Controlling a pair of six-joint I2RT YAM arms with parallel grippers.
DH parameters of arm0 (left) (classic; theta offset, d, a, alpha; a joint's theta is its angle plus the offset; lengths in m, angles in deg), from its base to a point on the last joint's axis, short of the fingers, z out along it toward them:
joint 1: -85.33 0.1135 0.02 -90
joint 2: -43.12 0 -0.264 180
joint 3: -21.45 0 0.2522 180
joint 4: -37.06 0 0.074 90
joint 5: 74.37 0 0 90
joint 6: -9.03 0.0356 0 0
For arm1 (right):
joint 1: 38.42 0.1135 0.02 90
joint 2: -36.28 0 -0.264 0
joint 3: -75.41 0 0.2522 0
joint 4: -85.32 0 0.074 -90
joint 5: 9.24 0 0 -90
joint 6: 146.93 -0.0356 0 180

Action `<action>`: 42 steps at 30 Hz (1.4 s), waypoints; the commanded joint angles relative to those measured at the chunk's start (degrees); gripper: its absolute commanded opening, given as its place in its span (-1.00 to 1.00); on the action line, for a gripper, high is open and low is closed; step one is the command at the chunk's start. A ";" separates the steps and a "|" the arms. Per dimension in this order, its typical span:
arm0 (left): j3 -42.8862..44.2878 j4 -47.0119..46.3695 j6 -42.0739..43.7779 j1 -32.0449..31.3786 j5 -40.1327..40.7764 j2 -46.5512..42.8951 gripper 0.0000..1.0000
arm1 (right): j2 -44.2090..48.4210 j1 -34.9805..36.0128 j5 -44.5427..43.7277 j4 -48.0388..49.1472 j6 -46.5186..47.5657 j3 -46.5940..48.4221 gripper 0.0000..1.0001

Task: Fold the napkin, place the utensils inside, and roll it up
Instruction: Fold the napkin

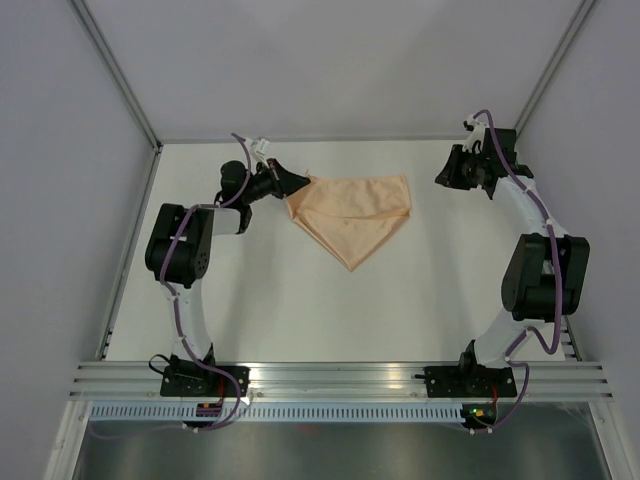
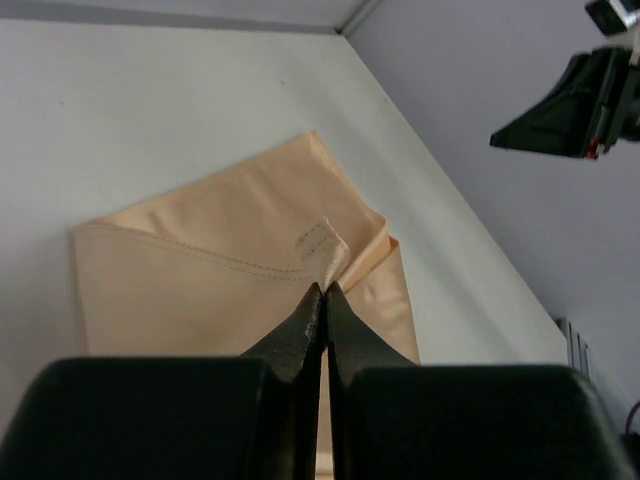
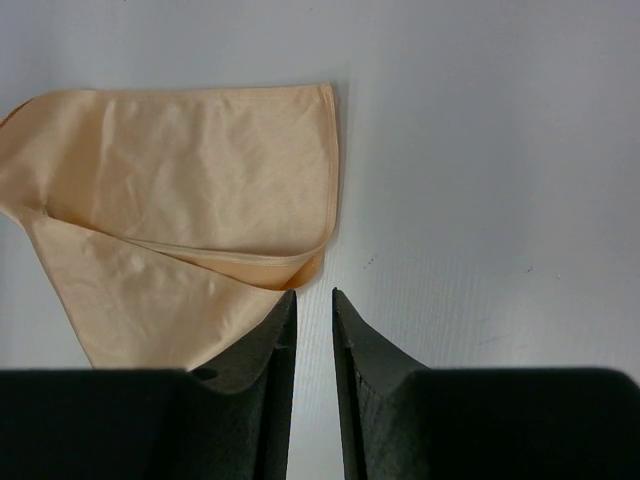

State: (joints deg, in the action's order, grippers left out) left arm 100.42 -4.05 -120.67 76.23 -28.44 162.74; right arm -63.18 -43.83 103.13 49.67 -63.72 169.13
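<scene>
The peach-orange napkin [image 1: 350, 215] lies at the back middle of the white table, folded over into a rough triangle with its point toward the arms. My left gripper [image 1: 300, 183] is at the napkin's left corner. In the left wrist view its jaws [image 2: 325, 288] are pressed together on a hemmed corner of the napkin [image 2: 230, 260], which is lifted slightly. My right gripper [image 1: 447, 172] hovers to the right of the cloth. Its jaws [image 3: 314, 292] stand a little apart with nothing between them, just beside the napkin's [image 3: 180, 180] right corner. The utensils are out of view.
Grey enclosure walls [image 1: 60, 150] close in the table on the left, right and back. An aluminium rail [image 1: 340, 378] runs along the near edge by the arm bases. The right arm's black gripper [image 2: 570, 110] shows at the top right of the left wrist view.
</scene>
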 commanded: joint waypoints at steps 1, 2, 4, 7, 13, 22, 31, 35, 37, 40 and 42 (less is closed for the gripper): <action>1.85 7.37 11.21 -3.63 -6.90 -4.74 -0.90 | 0.85 0.66 -0.75 -0.44 0.37 0.28 -0.48; 1.85 8.72 14.36 -4.42 -6.99 -5.61 -0.91 | 0.85 0.84 -0.84 -0.52 0.37 0.37 -0.48; 1.85 12.48 18.15 -6.62 -7.34 -6.32 -0.92 | 0.85 1.28 -0.93 -0.61 0.37 0.37 -0.48; 1.59 15.84 22.72 -9.26 -7.52 -7.37 -0.93 | 0.76 1.80 -1.19 -0.61 0.46 0.54 -0.49; 2.11 26.82 31.70 -14.27 -6.29 -7.90 -0.95 | 0.58 3.03 -1.54 -0.87 1.34 0.46 -0.48; 2.20 38.77 42.77 -18.49 -0.32 -7.38 -0.94 | -0.21 5.06 -2.77 -1.58 2.48 0.98 -0.49; -0.61 40.28 46.12 -21.48 5.32 -7.11 -0.91 | -1.52 9.36 -4.44 -2.45 3.53 1.60 -0.49; -1.31 40.90 47.26 -22.36 6.89 -7.11 -0.91 | -2.14 10.33 -5.14 -2.63 3.97 1.95 -0.49; -1.58 41.07 48.05 -22.71 7.86 -7.11 -0.91 | -2.58 10.86 -5.58 -2.81 4.24 2.04 -0.49; -2.10 41.42 49.19 -23.41 9.70 -7.02 -0.91 | -3.02 11.47 -6.02 -3.07 4.41 2.39 -0.49; -2.37 41.51 49.37 -23.77 10.41 -7.11 -0.93 | -3.20 11.65 -6.29 -3.07 4.50 2.48 -0.49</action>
State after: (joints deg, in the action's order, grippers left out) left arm 98.67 37.70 -75.41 53.28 -20.18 157.29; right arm -65.63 -32.75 98.60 47.14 -59.65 169.24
